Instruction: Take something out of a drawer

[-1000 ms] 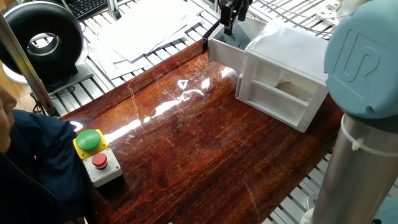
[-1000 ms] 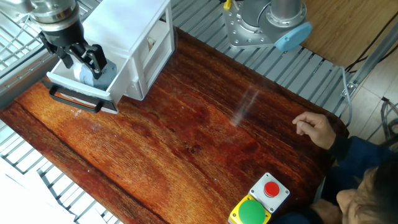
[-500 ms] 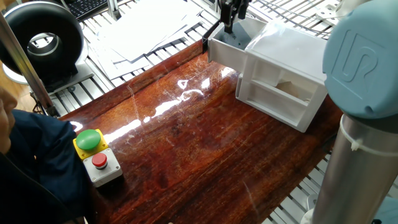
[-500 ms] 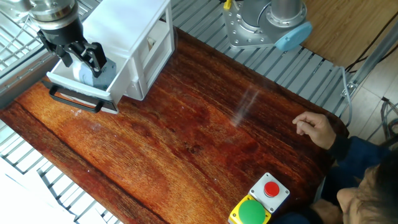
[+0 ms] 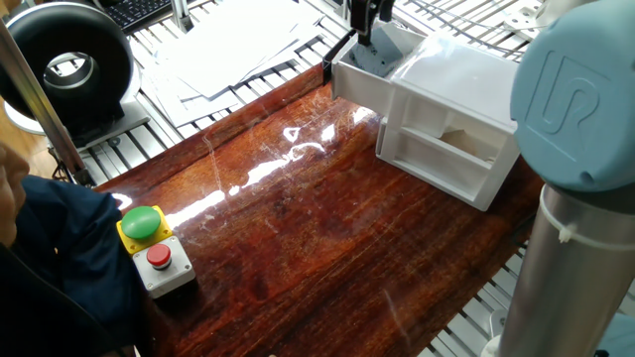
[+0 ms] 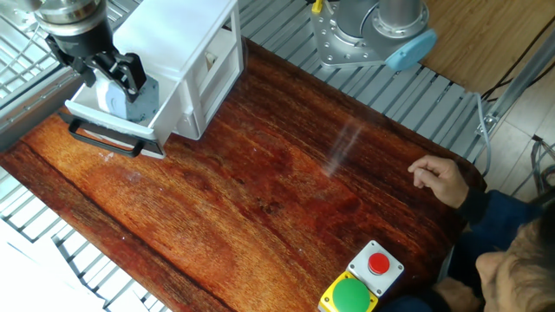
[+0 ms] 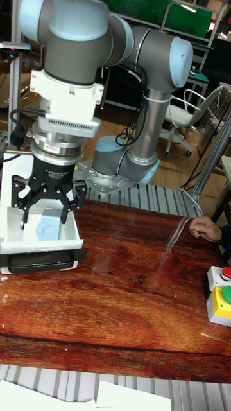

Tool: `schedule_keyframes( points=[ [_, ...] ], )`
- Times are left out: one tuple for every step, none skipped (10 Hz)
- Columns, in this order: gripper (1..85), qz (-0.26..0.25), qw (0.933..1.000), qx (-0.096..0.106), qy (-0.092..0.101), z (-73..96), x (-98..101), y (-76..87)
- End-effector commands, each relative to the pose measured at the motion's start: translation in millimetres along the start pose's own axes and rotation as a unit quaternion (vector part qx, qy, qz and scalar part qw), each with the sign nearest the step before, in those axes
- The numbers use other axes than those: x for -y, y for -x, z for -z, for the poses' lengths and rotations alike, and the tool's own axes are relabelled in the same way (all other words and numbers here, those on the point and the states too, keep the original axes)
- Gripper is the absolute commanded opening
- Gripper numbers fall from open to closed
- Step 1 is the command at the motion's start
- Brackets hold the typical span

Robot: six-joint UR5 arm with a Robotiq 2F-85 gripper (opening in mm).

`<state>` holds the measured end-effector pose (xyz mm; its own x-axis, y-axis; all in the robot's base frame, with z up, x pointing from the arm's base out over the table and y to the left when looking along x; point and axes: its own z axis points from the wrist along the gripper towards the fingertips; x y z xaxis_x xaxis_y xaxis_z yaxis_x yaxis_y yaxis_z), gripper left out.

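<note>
Tool (image 5: 364, 22) first, in one fixed view: its dark fingers now sit higher above the drawer (image 5: 357, 71) than half a second ago, with only the tips dipping toward the open tray, and the pale cube cannot be made out between them from this side. The arm's big blue joint cap (image 5: 575, 89) in the foreground carries the raised UR logo – the only mark readable here. The grey button box (image 5: 154, 248) with its green and red buttons stands well apart on the worktop (image 5: 298, 228).

In the other fixed view the change is plainer: the tool has risen, and the cube (image 6: 114, 94) with it, still inside the drawer. The fingers are spread apart with the cube between them, so the lift-out is under way, as the cube rises in the tray. A person's hand (image 6: 438, 180) rests at the far worktop (image 6: 286, 191) edge.

In the tall fixed view the tool (image 7: 45, 204) grips the cube (image 7: 46, 226), which is still in the drawer (image 7: 64, 243). A small label on the tool's black body reads "Adaptive Gripper" – no other writing is legible
</note>
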<state>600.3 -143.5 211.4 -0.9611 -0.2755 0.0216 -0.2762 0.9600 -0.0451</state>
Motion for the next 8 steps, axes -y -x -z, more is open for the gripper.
schedule_keyframes(
  points=[
    [1.0, 0.006, 0.9999, 0.000, -0.008, 12.1, -2.5, 2.5],
    [1.0, 0.007, 0.9999, -0.002, -0.012, 15.5, -3.0, 2.7],
    [1.0, 0.007, 0.9999, -0.005, -0.014, 18.3, -4.2, 2.2],
    [1.0, 0.007, 0.9998, -0.006, -0.016, 20.8, -5.6, 1.8],
    [1.0, 0.006, 0.9998, -0.008, -0.016, 23.2, -7.1, 0.6],
    [1.0, 0.004, 0.9998, -0.011, -0.016, 25.5, -8.9, -0.7],
    [1.0, 0.004, 0.9998, -0.012, -0.016, 27.0, -10.6, -1.3],
    [1.0, 0.004, 0.9998, -0.012, -0.016, 27.2, -10.9, -1.0]
  ],
)
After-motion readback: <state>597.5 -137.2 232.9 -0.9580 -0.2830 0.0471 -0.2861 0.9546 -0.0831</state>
